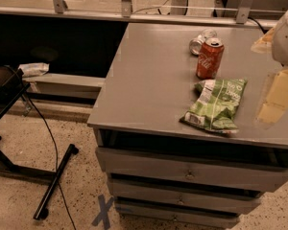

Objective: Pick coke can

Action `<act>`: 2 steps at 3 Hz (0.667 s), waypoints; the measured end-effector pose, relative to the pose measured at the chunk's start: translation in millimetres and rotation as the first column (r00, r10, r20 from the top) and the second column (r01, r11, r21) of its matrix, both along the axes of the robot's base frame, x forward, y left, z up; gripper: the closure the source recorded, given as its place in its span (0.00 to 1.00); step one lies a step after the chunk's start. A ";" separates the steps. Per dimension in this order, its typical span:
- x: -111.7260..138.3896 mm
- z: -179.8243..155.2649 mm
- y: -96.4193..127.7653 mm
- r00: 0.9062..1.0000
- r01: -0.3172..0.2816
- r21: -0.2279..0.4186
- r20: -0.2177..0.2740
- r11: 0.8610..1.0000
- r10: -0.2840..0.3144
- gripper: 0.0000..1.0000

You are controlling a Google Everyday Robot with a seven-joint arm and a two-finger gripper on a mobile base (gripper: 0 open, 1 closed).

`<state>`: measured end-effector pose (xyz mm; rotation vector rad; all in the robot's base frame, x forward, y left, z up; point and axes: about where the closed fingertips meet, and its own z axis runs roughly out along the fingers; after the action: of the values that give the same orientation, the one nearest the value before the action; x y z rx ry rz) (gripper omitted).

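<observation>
The coke can (210, 58), red with white script and a silver top, stands upright on the grey cabinet top (149, 80), towards the back right. My gripper (274, 98) shows as a pale yellowish shape at the right edge of the view, over the right side of the cabinet top. It is to the right of the can and a little nearer the front, apart from the can. A white part of the arm (287, 32) sits above it at the right edge.
A plain silver can (201, 39) lies on its side just behind the coke can. A green chip bag (216, 104) lies in front of it. The cabinet has drawers (187, 174) below. A black stand (19, 128) and cable are on the floor at left.
</observation>
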<state>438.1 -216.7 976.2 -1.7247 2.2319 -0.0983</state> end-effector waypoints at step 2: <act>37.5 -2.2 -8.0 0.997 0.054 0.051 0.054 0.997 -0.056 0.00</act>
<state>475.7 -224.6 974.0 -1.6159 2.2233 -0.1016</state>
